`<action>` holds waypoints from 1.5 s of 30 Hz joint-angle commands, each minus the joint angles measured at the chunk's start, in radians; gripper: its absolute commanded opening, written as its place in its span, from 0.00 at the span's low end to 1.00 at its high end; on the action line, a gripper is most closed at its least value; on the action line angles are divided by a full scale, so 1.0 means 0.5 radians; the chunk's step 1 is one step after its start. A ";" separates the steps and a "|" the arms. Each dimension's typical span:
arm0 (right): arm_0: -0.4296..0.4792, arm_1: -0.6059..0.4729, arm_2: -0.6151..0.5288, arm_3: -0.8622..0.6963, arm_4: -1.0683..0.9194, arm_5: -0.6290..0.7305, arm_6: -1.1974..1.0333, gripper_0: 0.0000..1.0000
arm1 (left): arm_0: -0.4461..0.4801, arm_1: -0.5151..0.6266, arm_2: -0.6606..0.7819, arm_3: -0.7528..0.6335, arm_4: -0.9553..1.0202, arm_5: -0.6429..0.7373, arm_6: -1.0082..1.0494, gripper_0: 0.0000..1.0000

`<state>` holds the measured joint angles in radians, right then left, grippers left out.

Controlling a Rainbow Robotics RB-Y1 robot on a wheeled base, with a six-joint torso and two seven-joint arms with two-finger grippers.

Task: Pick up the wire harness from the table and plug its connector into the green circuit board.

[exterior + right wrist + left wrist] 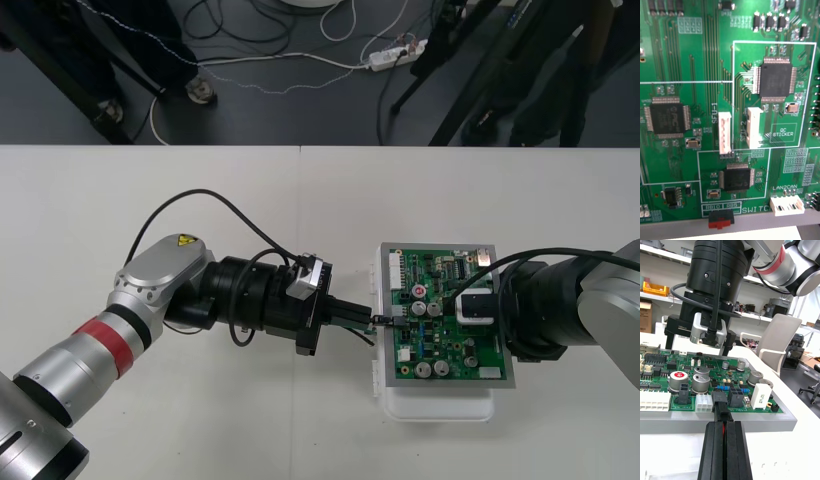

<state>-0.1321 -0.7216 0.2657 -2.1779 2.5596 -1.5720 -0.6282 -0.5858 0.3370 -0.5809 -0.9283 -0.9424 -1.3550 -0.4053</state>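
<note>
Harness plug (720, 404) meets the green board's (445, 345) edge, clamped in the level-reaching left gripper (723, 424); from the left wrist we see the right gripper (699, 348) above, fingers apart.

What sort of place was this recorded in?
Probably an electronics lab bench: a green circuit board on a plain light table, loose cables and a power strip on the dark floor beyond.

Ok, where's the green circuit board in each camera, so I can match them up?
Front view: green circuit board right of centre, between left gripper and right gripper.
Right wrist view: board close up from above, chips and white connectors.
Left wrist view: board just ahead of the left jaws, shut on the plug; right gripper above it.
Shared landmark: the grey frame along the board's edge.
</note>
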 commanded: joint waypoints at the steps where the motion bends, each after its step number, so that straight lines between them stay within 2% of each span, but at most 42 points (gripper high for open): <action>1: -0.061 0.053 0.058 -0.028 -0.020 0.002 0.112 1.00 | -0.111 -0.073 -0.044 -0.015 0.041 0.072 -0.015 0.00; 45: -0.064 0.053 0.058 -0.028 -0.017 0.002 0.146 1.00 | -0.108 -0.122 -0.044 -0.030 0.056 0.038 -0.079 0.00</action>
<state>-0.1336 -0.7215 0.2663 -2.1767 2.5599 -1.5721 -0.6008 -0.5860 0.3328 -0.5809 -0.9243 -0.9355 -1.3539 -0.4061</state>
